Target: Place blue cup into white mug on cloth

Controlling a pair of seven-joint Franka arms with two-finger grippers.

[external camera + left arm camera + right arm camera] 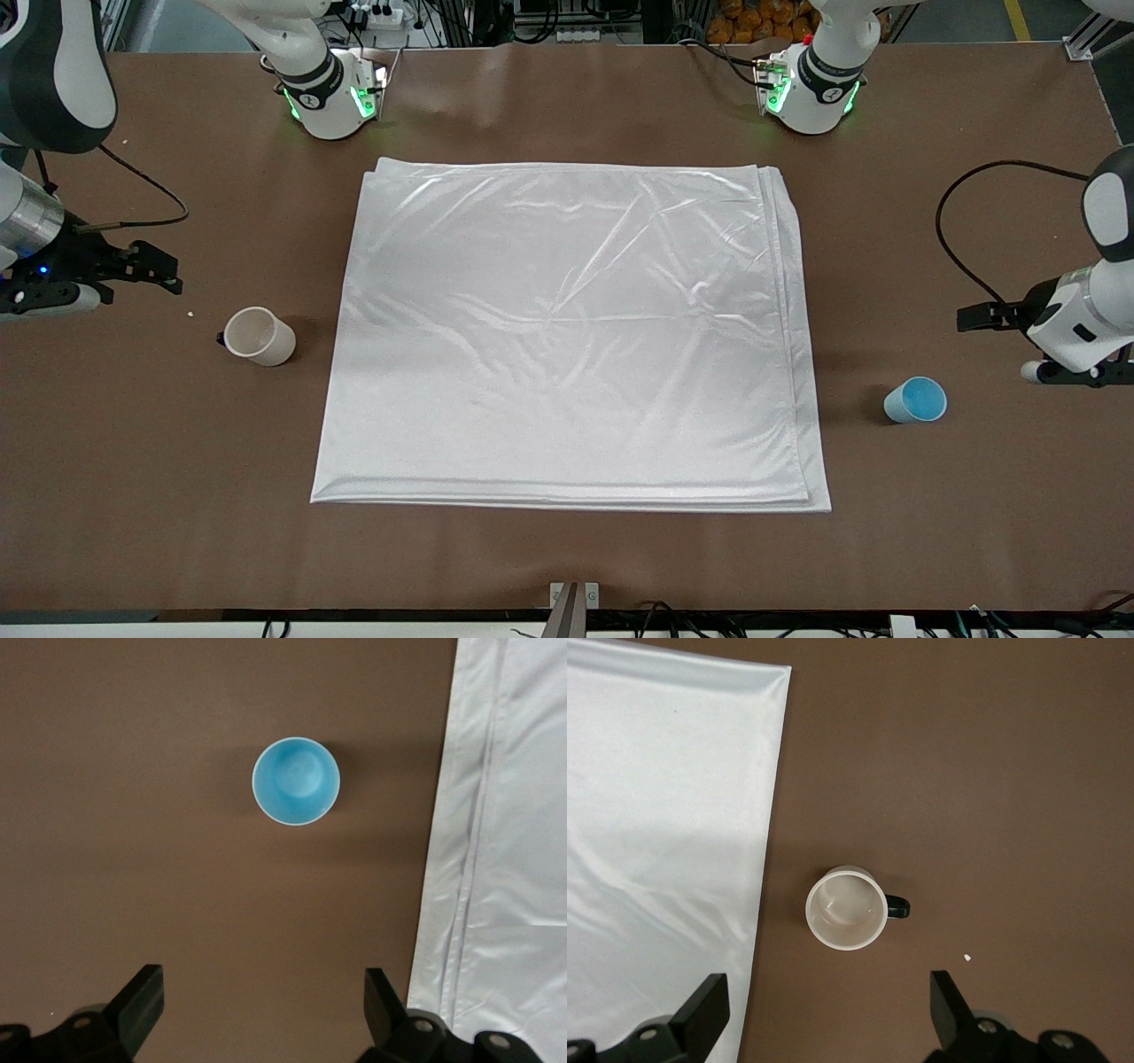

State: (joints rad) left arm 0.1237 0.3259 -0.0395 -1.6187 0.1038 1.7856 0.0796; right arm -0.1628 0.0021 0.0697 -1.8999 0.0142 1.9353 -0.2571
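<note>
Lying flat mid-table, the cloth point(571, 332) carries nothing. The blue cup point(916, 400) stands upright on bare table toward the left arm's end; the white mug point(259, 336) (black handle) stands toward the right arm's end. The left gripper point(263, 1010) hangs spread above the table near the cup, the right gripper point(830, 1010) spread near the mug.

The brown counter point(567, 558) carries a folded white cloth point(567, 337) spread flat at its middle. The white mug point(259, 337) stands upright on the bare counter toward the right arm's end, the blue cup point(915, 400) upright toward the left arm's end, both just off the cloth.
</note>
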